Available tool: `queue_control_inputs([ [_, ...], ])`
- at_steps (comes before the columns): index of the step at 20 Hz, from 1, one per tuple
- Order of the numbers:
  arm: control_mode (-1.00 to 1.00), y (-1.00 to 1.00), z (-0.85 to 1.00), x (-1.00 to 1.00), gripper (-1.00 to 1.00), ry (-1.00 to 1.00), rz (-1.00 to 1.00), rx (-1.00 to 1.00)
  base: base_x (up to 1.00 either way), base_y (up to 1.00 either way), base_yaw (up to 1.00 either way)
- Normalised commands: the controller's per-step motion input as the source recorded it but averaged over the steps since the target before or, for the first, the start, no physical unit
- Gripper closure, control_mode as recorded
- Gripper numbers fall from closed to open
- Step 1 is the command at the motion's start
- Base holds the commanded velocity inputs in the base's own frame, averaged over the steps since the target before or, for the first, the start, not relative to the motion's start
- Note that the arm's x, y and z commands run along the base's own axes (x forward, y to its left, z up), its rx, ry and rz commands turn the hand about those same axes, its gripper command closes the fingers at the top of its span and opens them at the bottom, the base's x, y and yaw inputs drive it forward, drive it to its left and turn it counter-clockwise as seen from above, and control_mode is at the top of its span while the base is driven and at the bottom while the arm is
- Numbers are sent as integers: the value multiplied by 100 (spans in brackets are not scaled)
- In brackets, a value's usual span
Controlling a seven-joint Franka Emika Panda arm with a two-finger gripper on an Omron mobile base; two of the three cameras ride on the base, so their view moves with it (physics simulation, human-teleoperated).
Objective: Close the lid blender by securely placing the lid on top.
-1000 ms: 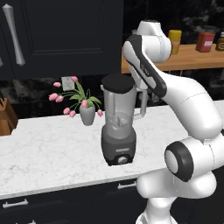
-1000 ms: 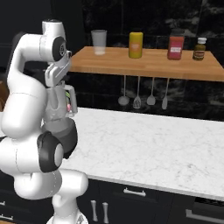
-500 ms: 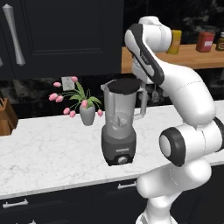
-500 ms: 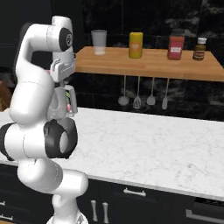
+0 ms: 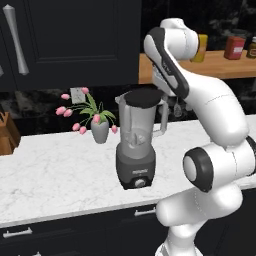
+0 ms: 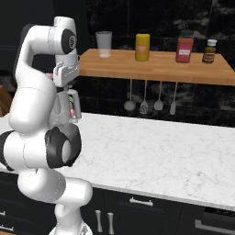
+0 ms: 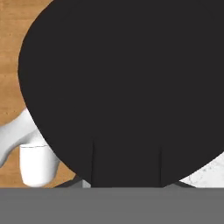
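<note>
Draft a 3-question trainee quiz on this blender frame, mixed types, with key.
1. True or false: the lid sits at the mouth of the blender jar.
2. Multiple choice: what stands just left of the blender on the marble counter? A) a toaster B) a vase of pink tulips C) a kettle
3. Short answer: what hangs below the wooden shelf in the right base view?

Key:
1. True. The black disc caps the jar top.
2. B.
3. A row of utensils; their exact kinds are too small to tell.
</note>
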Motion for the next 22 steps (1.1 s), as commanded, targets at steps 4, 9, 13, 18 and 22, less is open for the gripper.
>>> queue_control_inputs([
  [4,-100,0,0,0,100,-34,0,1,0,0,0],
  [9,-100,4,0,0,100,-9,-1,2,0,0,0],
  [13,-100,11,1,3,100,14,0,0,0,0,0],
  [18,-100,31,0,20,100,12,0,0,0,0,0],
  [22,-100,6,0,52,100,-5,-1,0,0,0,0],
])
